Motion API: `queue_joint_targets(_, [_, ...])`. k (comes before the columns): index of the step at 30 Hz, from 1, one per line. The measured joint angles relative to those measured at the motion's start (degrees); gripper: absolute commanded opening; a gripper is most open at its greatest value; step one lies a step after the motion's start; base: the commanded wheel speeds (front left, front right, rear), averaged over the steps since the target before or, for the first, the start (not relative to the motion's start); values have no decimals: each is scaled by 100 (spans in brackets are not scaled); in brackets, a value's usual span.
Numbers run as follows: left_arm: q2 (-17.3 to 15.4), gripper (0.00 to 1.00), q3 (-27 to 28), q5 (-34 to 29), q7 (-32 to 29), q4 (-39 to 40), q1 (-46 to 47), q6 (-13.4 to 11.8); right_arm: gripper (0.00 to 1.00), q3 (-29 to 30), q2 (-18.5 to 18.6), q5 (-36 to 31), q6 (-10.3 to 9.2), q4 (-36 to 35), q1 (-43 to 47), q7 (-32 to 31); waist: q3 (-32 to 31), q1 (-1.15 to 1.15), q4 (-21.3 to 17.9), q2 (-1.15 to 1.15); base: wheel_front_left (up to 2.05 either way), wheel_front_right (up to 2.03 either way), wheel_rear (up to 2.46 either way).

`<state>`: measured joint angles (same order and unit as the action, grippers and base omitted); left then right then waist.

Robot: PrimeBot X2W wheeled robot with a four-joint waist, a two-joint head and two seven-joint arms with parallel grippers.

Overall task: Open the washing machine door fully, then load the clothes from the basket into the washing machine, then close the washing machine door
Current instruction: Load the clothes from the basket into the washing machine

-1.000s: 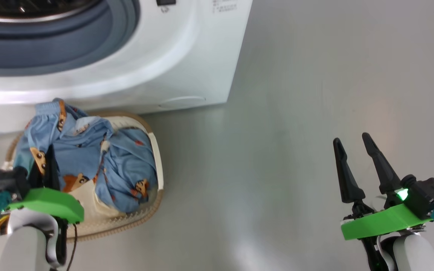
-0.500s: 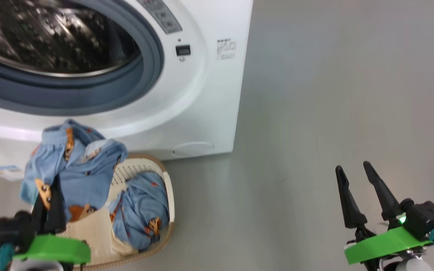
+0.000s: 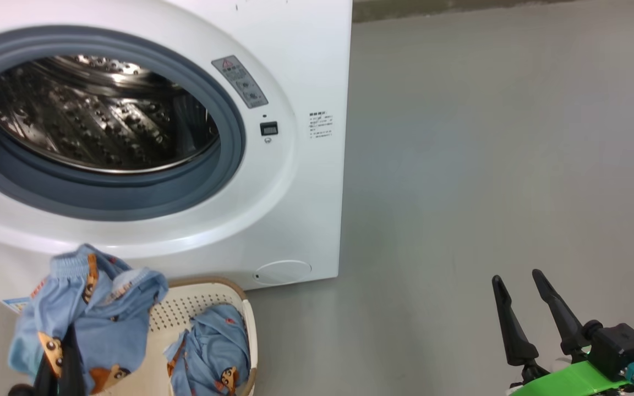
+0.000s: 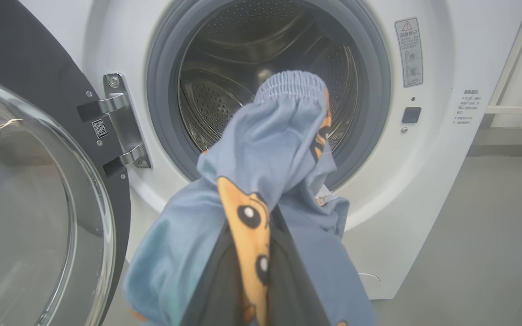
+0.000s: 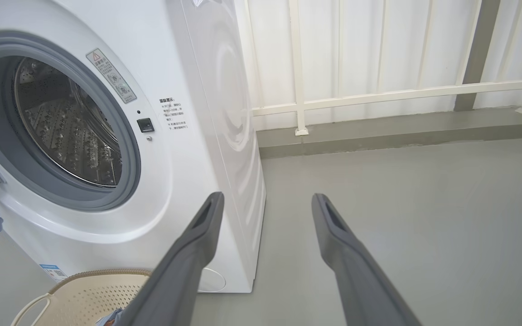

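Step in hand, by my reading: loading, with one garment held between basket and drum. The opening step looks done, and the closing step is not yet due.

Head view. The washing machine [image 3: 306,82] occupies the upper left of the frame. Its drum [image 3: 91,121] is exposed, with no laundry visible inside. The basket [image 3: 207,308] sits at lower left, against the machine's foot. The clothes [image 3: 97,313] are split in two. One lifted garment hangs above the basket's left half, and a second garment [image 3: 212,352] lies inside at its right. The left jaws, at the bottom left edge, are closed on the lifted garment. The right jaws, at lower right, stand fully apart over bare floor [image 3: 487,165] and hold nothing.

Left wrist view. The lifted garment drapes over the dark fingers [image 4: 288,290], with an orange patch pinched between them and its elastic cuff in front of the drum mouth. The washing machine door [image 4: 39,203] stands swung wide at frame left on its hinge [image 4: 120,122].

Right wrist view. Both fingers [image 5: 193,253] are spread wide with nothing between them. The basket rim shows at bottom left.

Next move, as I judge it: carry the garment up and forward past the gasket [image 4: 161,113]. Go deep enough that the trailing fabric clears the lower lip, then part the left jaws. The second garment follows.
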<state>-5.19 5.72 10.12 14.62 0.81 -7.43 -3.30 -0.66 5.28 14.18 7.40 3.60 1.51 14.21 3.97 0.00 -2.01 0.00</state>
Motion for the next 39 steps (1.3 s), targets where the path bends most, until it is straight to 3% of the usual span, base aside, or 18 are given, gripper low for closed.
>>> queue_joint_targets(20, [87, 0, -29, -33, 0, 193, -469, -31, 100, 126, -46, -48, 0, -214, 261, -159, -358, 0, 63, 0, 0, 0, 0])
queue_joint_targets(31, [131, 0, -83, -33, 0, 124, -389, -20, 100, 126, -47, -47, 0, -233, 322, -178, -132, 0, 79, 0, 0, 0, 0])
queue_joint_targets(39, [130, 0, -174, -82, 0, -166, 242, 105, 100, 133, -43, -47, 0, -241, 289, -177, 196, 0, 79, 0, 0, 0, 0])
